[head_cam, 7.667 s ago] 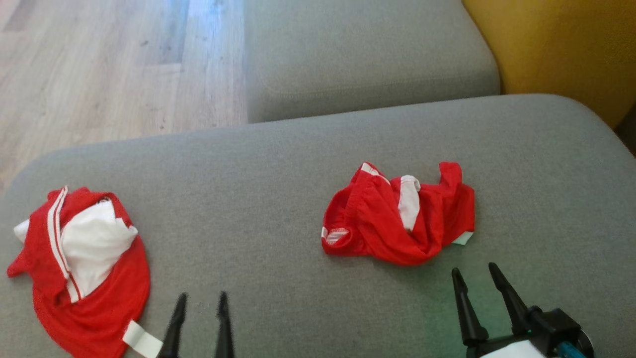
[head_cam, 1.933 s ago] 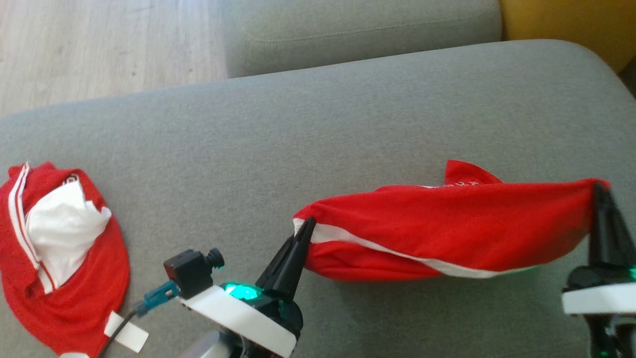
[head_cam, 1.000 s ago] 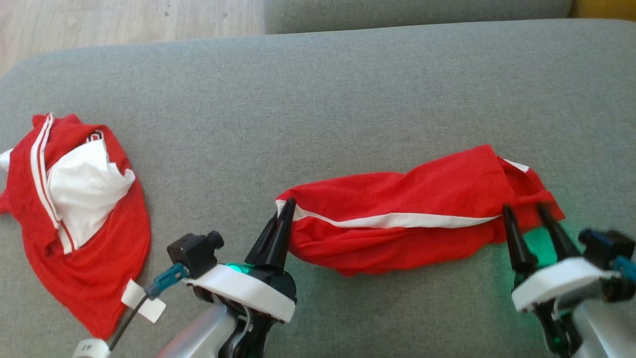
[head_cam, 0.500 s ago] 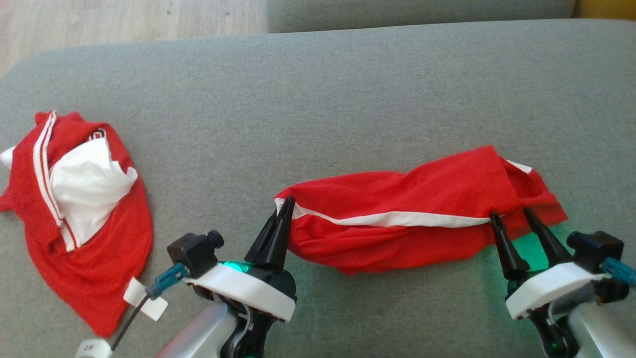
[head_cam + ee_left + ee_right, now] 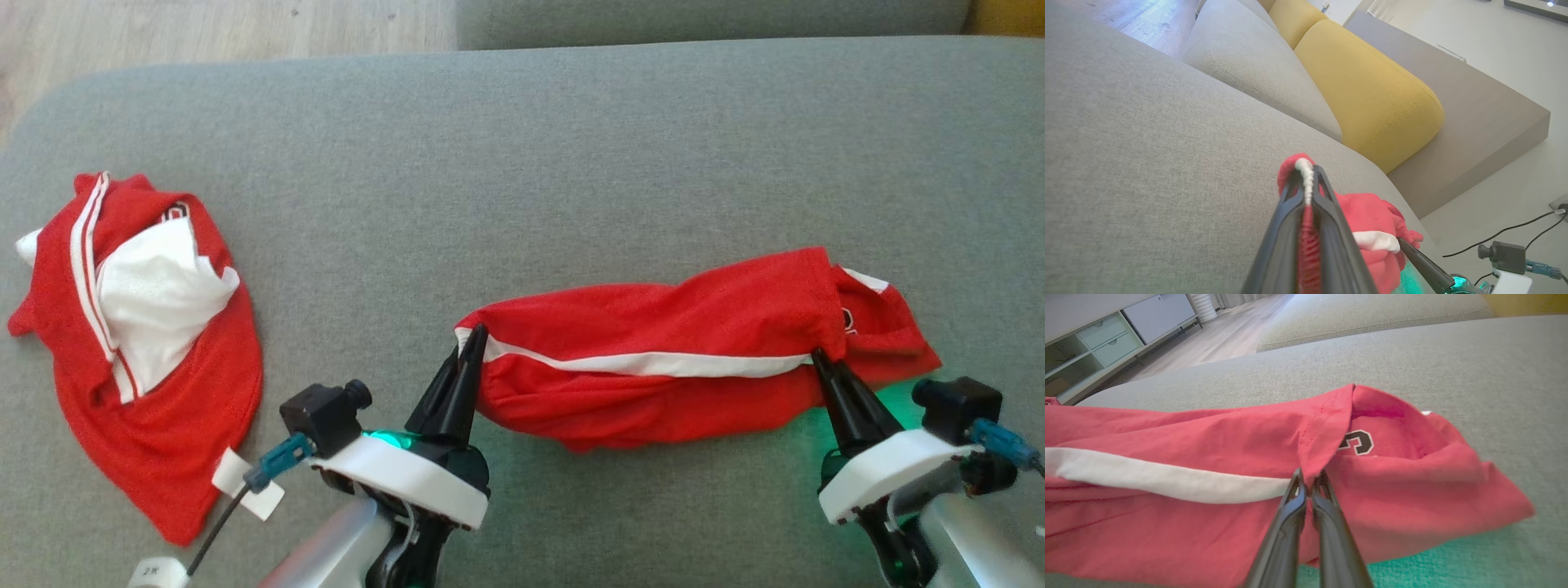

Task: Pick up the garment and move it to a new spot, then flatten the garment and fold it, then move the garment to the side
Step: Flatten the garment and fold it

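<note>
The garment (image 5: 669, 359) is a pair of red shorts with a white side stripe, stretched sideways in a rumpled roll on the grey sofa cushion (image 5: 522, 163). My left gripper (image 5: 472, 336) is shut on its left end, where the white-edged fabric (image 5: 1306, 179) shows pinched between the fingers. At the right part, my right gripper (image 5: 819, 358) is shut on a red fold beside the stripe (image 5: 1167, 482); its tips (image 5: 1309, 479) bite an edge of the cloth (image 5: 1318, 457). A dark letter patch (image 5: 1357, 442) shows past that fold.
A second red and white garment (image 5: 139, 343) lies crumpled at the cushion's left end. Another grey cushion (image 5: 710, 20) lies beyond, with yellow cushions (image 5: 1367, 94) and a wood floor (image 5: 204, 28) past the edge. Cables (image 5: 1506, 232) hang along the wall on the right.
My right gripper has gone from open beside the garment's right end to shut on a fold of it. The left gripper has kept its hold. The camera has shifted slightly.
</note>
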`<state>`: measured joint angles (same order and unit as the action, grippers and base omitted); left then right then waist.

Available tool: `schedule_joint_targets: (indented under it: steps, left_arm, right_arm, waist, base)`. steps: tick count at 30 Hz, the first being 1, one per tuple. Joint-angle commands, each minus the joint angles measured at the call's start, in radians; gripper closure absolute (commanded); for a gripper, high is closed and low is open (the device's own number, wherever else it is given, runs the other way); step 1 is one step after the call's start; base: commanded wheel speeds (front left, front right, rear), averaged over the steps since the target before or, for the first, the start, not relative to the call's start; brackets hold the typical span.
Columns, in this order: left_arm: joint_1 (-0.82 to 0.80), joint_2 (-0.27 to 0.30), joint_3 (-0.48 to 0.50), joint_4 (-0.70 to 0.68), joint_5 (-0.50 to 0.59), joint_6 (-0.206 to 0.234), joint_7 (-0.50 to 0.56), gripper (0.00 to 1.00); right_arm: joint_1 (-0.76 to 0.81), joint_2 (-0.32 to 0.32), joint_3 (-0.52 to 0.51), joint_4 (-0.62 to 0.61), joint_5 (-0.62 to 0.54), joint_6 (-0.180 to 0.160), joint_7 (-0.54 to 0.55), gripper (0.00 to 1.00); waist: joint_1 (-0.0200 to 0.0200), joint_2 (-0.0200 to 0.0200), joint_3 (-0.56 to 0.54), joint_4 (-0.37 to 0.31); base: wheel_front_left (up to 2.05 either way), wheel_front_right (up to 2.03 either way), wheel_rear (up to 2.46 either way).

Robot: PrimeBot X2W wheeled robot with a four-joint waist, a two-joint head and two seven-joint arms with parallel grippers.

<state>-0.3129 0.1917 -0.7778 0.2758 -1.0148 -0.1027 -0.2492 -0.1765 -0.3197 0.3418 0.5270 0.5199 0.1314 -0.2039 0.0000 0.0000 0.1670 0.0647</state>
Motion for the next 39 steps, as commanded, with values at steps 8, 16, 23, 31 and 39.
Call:
schedule_joint_targets:
  steps: [8, 16, 23, 31, 39]
  left_arm:
    - [-0.021, 0.021, 0.053, -0.037, 0.036, -0.009, -0.012, 1.00]
    - [-0.059, 0.101, 0.095, -0.187, 0.094, -0.013, 0.002, 1.00]
    - [-0.322, 0.162, 0.113, -0.294, 0.124, -0.020, 0.137, 1.00]
    - [-0.746, 0.087, 0.113, -0.111, 0.166, -0.027, 0.167, 1.00]
    - [-1.038, 0.015, 0.105, 0.111, 0.241, -0.028, -0.001, 1.00]
  right_arm:
    - [0.002, -0.029, -0.001, -0.075, 0.011, -0.001, -0.038, 1.00]
    - [0.043, -0.097, -0.179, -0.321, 0.003, -0.001, -0.014, 1.00]
    - [-0.134, -0.166, -0.291, -0.529, -0.001, -0.001, 0.140, 1.00]
    - [-0.529, -0.220, -0.225, -0.421, 0.012, -0.001, 0.193, 1.00]
    - [-0.819, -0.231, -0.197, -0.208, -0.007, -0.001, 0.046, 1.00]
  waist:
    - [0.0000, 0.0000, -0.060, -0.040]
    - [0.0000, 0.0000, -0.126, -0.114]
    - [0.0000, 0.0000, -0.076, -0.170]
    - [0.0000, 0.0000, 0.096, -0.205]
    - [0.0000, 0.0000, 0.204, -0.224]
  base:
    - [0.00, 0.00, 0.00]
    - [0.00, 0.00, 0.00]
    - [0.00, 0.00, 0.00]
    - [0.00, 0.00, 0.00]
    - [0.00, 0.00, 0.00]
